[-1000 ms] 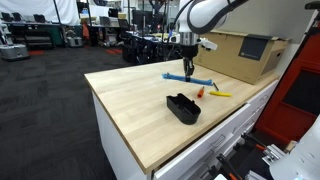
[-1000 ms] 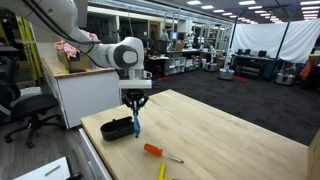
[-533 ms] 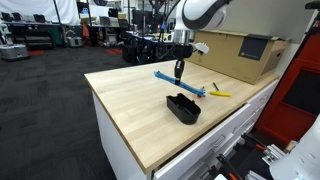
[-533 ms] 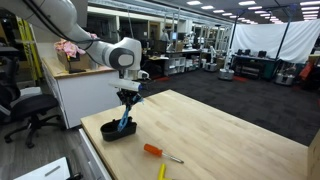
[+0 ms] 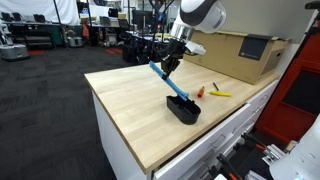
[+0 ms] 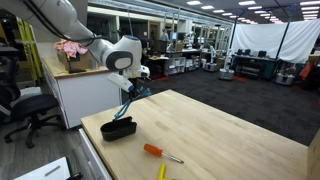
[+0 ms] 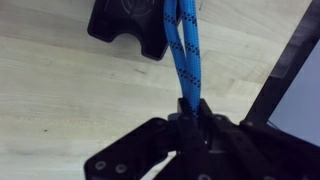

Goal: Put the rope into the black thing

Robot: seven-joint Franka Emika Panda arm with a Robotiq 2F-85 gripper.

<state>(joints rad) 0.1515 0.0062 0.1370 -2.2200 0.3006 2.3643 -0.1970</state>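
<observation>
- The gripper [image 5: 167, 65] hangs above the wooden table [image 5: 125, 95], tilted, up and to one side of the black bin [image 5: 182, 108].
- In the wrist view the jaws are closed on the rope [image 7: 185, 50]. The cord is pinched between the fingertips, with the gripper [image 7: 194, 112] entering from the bottom edge.
- The wrist view shows the rope as two light-blue strands side by side, running from the jaws to the black bin [image 7: 128, 25].
- In an exterior view the rope [image 5: 170, 84] slopes from the gripper down to the bin, and its lower end reaches the bin's open top.
- In an exterior view the rope [image 6: 127, 106] hangs below the gripper [image 6: 133, 93] and meets the black bin [image 6: 116, 130], which stands near the table corner.
- Whether the lower end rests inside the bin or only on its rim cannot be told.
- A small orange item [image 5: 199, 92] and a yellow stick [image 5: 220, 94] lie on the table beyond the bin, apart from it.
- A large cardboard box [image 5: 245, 55] stands at the far side of the table.
</observation>
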